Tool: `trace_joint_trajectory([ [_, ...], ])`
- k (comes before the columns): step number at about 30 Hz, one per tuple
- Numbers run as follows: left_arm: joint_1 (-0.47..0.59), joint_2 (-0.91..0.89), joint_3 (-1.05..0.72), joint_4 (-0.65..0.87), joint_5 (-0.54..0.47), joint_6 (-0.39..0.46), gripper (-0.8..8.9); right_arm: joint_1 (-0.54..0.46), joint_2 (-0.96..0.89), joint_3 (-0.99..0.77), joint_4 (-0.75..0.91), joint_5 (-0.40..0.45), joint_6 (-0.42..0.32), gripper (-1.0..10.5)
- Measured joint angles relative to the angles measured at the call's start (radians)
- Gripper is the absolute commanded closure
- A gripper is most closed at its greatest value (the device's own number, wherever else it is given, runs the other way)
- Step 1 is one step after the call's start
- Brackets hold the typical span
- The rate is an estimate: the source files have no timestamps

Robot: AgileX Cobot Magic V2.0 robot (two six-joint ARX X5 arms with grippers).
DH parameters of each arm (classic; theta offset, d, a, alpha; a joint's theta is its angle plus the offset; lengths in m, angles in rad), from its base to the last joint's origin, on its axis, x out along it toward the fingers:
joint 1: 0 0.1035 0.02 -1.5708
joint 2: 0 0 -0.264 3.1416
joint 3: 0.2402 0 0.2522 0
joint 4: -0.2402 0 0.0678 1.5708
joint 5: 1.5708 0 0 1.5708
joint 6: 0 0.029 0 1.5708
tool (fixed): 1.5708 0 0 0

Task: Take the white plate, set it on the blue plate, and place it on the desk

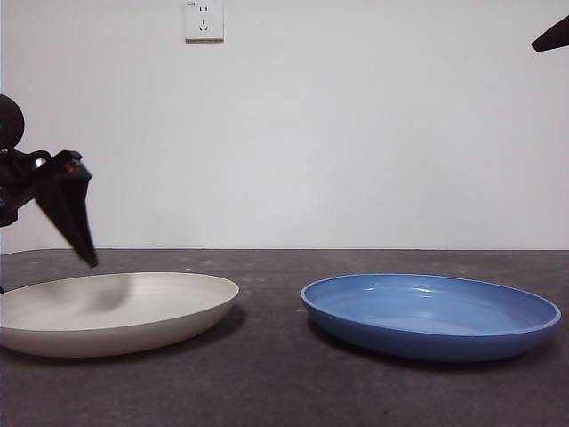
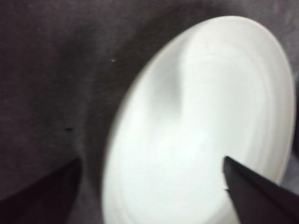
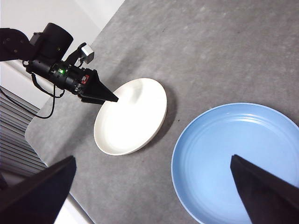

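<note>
Currently my left end effector [image 2: 152,186] hangs spread above the white plate [image 1: 111,311]; rigid, slick, best pinched at rim.

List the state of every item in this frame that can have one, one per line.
white plate: flat on the desk, empty, not gripped.
blue plate: flat on the desk, empty, apart from the white plate.
left tool: open, above the white plate's rim, not touching.
right tool: open, raised high above the blue plate.

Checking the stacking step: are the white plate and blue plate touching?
Apart. The front view shows bare desk between the white plate and blue plate.
</note>
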Motion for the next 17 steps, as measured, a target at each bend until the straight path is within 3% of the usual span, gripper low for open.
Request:
trace_joint_trajectory([
  [9, 0.001, 0.019, 0.002, -0.003, -0.063, 0.0, 7.92, 0.0, 0.0, 0.0, 0.0, 0.002, 0.0, 3.1],
  [17, 0.002, 0.019, 0.011, -0.017, -0.106, 0.015, 7.98, 0.0, 0.0, 0.0, -0.003, 0.024, 0.0, 3.1],
])
